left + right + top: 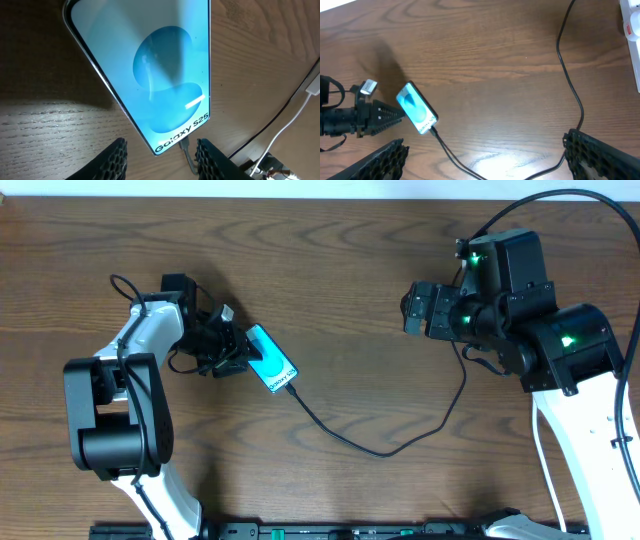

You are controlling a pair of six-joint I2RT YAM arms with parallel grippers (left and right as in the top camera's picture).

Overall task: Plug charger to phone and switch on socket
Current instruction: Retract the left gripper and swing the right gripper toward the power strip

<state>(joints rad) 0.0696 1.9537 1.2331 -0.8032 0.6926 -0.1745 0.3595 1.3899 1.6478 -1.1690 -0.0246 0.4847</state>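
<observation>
The phone (pixel 272 360) lies tilted on the wooden table with its blue-teal screen up and the "Galaxy S25" strip at its lower end. It fills the left wrist view (pixel 160 75) and shows small in the right wrist view (pixel 416 107). The charger's thin black cable (pixel 390 450) has its connector (pixel 184 146) seated in the phone's bottom end. My left gripper (pixel 243 352) is open and empty, its fingers on either side of the phone's lower corner. My right gripper (pixel 412 310) is wide open, high above the table. The socket (pixel 629 15) shows only as a white and red corner at top right.
The black cable (pixel 570 85) loops across the table's middle and runs back under my right arm. A thin white cord (pixel 295 115) lies at the right of the left wrist view. The left arm's base (pixel 224 531) stands at the left.
</observation>
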